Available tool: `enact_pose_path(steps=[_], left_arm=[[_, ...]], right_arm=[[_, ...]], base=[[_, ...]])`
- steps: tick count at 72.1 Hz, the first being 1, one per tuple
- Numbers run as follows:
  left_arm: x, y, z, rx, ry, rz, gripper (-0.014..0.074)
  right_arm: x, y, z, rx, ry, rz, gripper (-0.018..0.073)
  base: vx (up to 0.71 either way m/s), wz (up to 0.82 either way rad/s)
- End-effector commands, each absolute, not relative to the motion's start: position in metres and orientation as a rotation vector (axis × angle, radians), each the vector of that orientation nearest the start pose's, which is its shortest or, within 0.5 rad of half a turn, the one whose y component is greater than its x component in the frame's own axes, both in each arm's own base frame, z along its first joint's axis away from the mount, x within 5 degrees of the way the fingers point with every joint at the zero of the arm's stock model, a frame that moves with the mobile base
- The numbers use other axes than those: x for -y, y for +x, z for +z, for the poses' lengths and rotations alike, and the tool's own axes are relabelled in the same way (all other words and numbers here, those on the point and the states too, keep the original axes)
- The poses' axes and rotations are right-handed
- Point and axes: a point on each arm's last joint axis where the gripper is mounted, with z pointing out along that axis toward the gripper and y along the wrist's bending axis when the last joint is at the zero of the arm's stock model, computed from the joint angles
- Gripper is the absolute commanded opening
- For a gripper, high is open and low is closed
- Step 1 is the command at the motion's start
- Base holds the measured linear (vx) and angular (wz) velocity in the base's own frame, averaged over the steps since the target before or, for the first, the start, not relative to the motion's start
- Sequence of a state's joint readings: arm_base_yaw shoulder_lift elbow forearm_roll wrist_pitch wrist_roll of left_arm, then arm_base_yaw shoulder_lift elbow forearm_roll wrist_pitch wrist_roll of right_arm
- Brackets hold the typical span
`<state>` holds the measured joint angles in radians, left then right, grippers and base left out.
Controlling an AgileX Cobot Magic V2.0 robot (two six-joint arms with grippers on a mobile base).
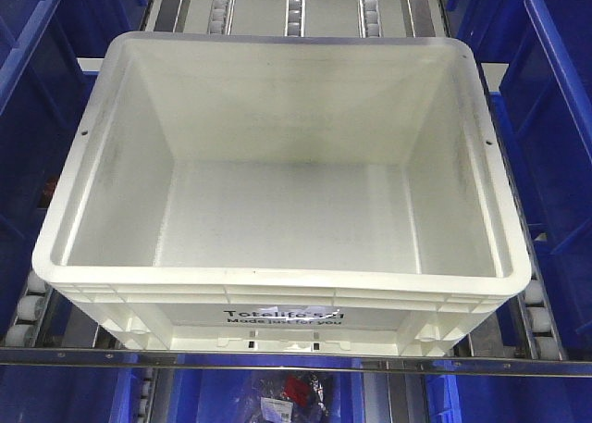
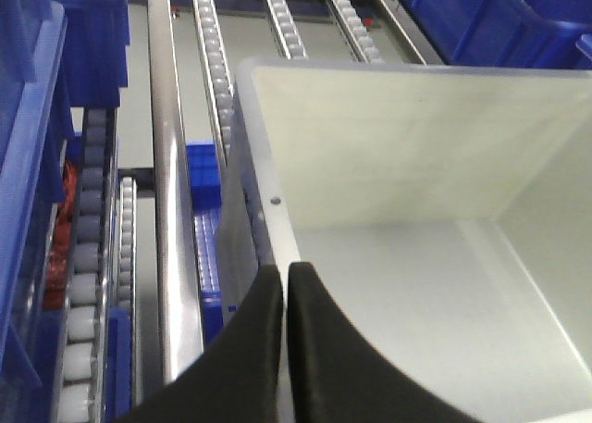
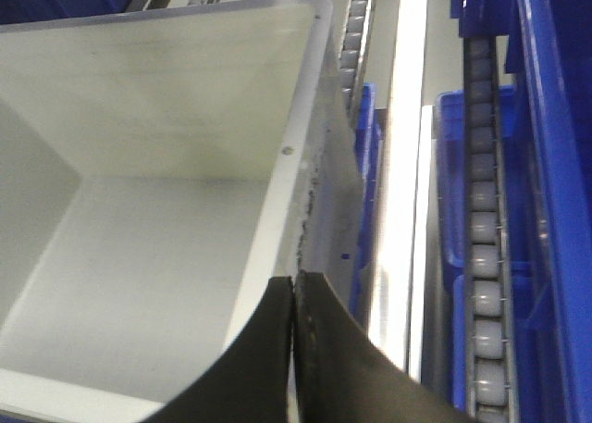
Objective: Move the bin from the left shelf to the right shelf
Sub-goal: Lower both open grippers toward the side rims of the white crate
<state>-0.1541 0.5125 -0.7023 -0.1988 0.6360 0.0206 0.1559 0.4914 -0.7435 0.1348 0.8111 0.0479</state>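
The white empty bin (image 1: 277, 279) fills the front view, over the roller lanes of the shelf, its printed front wall just behind the shelf's front rail. Neither gripper shows in that view. In the left wrist view my left gripper (image 2: 286, 273) is short of the bin's left wall rim (image 2: 277, 229), not holding it. In the right wrist view my right gripper (image 3: 294, 282) is short of the bin's right wall rim (image 3: 287, 210) in the same way. The bin rests on the rollers.
Blue bins stand close on the left (image 1: 32, 90) and right (image 1: 555, 118). Roller tracks (image 2: 217, 71) and metal rails (image 3: 407, 164) run back under the bin. A metal front rail (image 1: 92, 356) crosses below it, above a lower blue bin holding small packets (image 1: 296, 393).
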Motion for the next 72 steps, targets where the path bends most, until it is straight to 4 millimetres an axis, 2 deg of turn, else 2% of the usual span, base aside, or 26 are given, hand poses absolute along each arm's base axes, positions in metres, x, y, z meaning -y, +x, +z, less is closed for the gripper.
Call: enact_pose_path(steps=[1, 13, 23, 32, 40, 48, 57, 72], left_arm=[[0.0256, 0.0920, 0.3682, -1.849, 0.072, -0.339, -0.0006], [0.0256, 0.0920, 0.3682, -1.849, 0.072, -0.339, 0.0016], [0.0257, 0.0917, 0.3673, -1.859, 0.079, -0.336, 0.0128], [0.0259, 0.0913, 0.3661, -1.871, 0.091, -0.329, 0.0270], [0.0260, 0.0912, 0.3657, -1.877, 0.092, -0.329, 0.0382], [0.0260, 0.0912, 0.3657, -1.877, 0.091, -0.329, 0.0433], [0.0257, 0.0919, 0.3677, -1.854, 0.087, -0.329, 0.0433], [0.0250, 0.0934, 0.3728, -1.795, 0.076, -0.327, 0.0433]], right_arm=[[-0.0204, 0.0811, 0.3678, -1.957, -0.102, 0.255, -0.0005], [-0.0208, 0.0817, 0.3695, -1.937, -0.103, 0.260, 0.0011], [-0.0221, 0.0816, 0.3702, -1.930, -0.104, 0.281, 0.0110], [-0.0247, 0.0807, 0.3699, -1.931, -0.149, 0.292, 0.0291], [-0.0254, 0.0806, 0.3700, -1.930, -0.157, 0.298, 0.0490], [-0.0252, 0.0806, 0.3700, -1.930, -0.158, 0.294, 0.0631], [-0.0252, 0.0806, 0.3700, -1.930, -0.158, 0.294, 0.0652], [-0.0260, 0.0804, 0.3702, -1.929, -0.154, 0.309, 0.0602]], base=[[0.00, 0.00], [0.00, 0.00], [0.00, 0.00], [0.00, 0.00], [0.00, 0.00], [0.00, 0.00], [0.00, 0.00], [0.00, 0.00]])
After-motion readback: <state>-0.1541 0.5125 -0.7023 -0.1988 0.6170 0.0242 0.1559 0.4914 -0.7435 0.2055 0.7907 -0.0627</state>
